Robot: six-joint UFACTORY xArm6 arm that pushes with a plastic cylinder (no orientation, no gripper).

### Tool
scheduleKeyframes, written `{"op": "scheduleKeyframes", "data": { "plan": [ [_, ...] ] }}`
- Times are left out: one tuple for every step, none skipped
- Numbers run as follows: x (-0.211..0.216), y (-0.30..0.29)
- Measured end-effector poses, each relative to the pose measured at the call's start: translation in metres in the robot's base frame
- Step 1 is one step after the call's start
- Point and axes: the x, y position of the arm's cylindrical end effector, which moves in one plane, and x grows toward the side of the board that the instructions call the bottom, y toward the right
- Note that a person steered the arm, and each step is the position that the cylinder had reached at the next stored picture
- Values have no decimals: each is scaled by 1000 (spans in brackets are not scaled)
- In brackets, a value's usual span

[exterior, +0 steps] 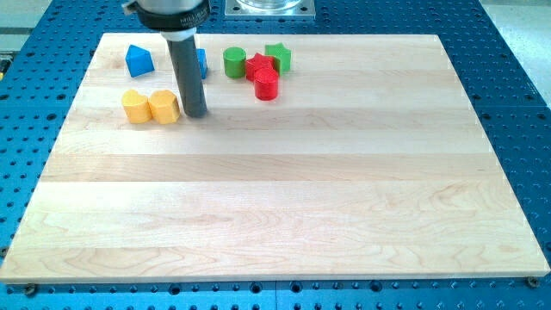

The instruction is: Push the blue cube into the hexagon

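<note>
My tip (195, 113) rests on the board just right of the yellow hexagon (164, 106), close to it or touching it. The blue cube (201, 62) sits behind the rod toward the view's top and is mostly hidden by it; only its right edge shows. A second yellow block (135, 106), rounded, sits against the hexagon's left side.
A blue house-shaped block (139, 60) lies at the top left. A green cylinder (234, 62), a red star (258, 66), a green star (277, 57) and a red cylinder (267, 85) cluster at the top middle. The wooden board (284, 198) lies on a blue perforated table.
</note>
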Motion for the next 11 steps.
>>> {"op": "scheduleKeyframes", "data": {
  "plan": [
    [0,-36],
    [-27,7],
    [-49,28],
    [-58,36],
    [-88,28],
    [-111,-7],
    [-126,-18],
    [-159,-45],
    [-108,-46],
    [-38,-37],
    [-96,-2]
  ]
}}
